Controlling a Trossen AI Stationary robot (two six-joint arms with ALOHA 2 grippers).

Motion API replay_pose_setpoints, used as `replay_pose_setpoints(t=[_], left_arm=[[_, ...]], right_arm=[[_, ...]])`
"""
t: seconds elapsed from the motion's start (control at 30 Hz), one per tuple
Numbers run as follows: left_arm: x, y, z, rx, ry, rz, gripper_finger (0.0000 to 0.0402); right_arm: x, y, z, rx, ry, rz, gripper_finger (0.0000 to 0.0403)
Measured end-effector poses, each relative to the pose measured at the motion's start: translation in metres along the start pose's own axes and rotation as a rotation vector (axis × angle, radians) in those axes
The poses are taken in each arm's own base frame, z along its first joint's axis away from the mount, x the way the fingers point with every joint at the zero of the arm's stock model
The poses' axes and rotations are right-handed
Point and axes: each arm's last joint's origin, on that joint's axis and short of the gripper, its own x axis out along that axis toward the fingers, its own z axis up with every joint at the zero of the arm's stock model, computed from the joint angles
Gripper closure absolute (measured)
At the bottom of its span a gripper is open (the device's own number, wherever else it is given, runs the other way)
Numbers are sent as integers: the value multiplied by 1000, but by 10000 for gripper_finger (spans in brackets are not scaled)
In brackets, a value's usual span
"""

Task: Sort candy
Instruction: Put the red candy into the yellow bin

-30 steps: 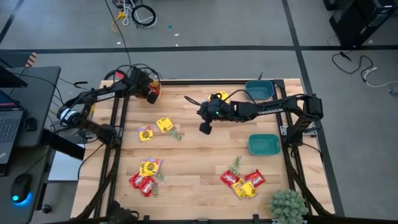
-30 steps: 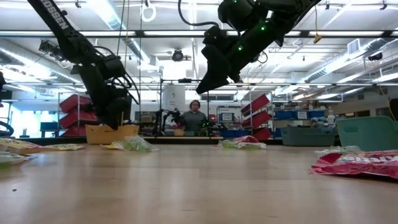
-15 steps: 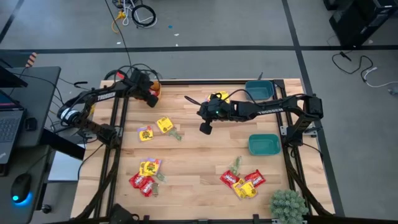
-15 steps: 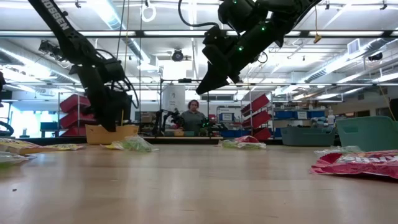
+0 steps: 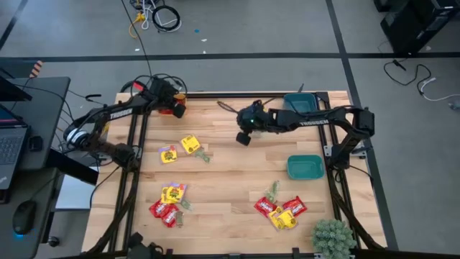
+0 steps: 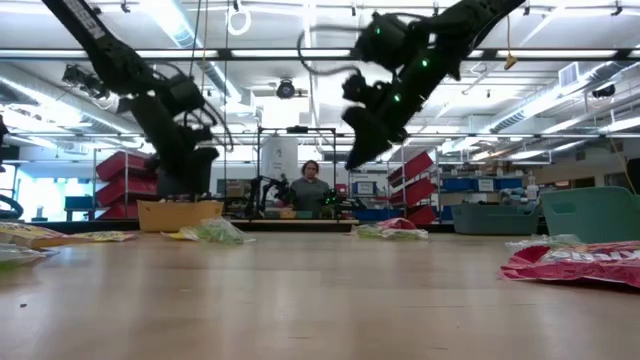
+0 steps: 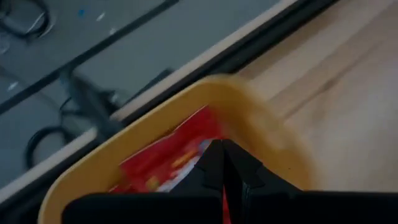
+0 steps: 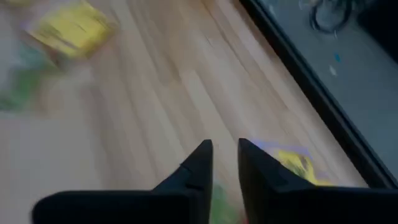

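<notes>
One red candy (image 7: 168,155) sits beneath the left gripper (image 7: 222,163) — fingers together.

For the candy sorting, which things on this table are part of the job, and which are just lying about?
Part of the job:
- red candy packets
- yellow candy packets
- pale green packets
- orange bowl with a red packet in it
- two teal bowls
- left gripper
- right gripper

Lying about:
- green plant
- laptop

Dark arms, white lettering, green lights
</notes>
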Motion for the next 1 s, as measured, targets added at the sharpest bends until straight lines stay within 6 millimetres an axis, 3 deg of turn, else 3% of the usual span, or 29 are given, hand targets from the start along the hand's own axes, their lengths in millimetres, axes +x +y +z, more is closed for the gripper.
replay_pose_setpoints(t=[0.23,0.4,0.63,1.0], left_arm=[[-36,-30,18,78,-208,-190,401],[-48,-51,22,137,-270,-289,401],[-50,-65,21,200,-277,-332,401],[-53,-73,22,248,-312,-372,401]], right_arm=[[7,-24,-20,25,161,-28,260],[14,-36,-43,66,247,-56,244],[20,-42,-61,116,269,-11,261],[25,-45,-78,132,257,-3,332]])
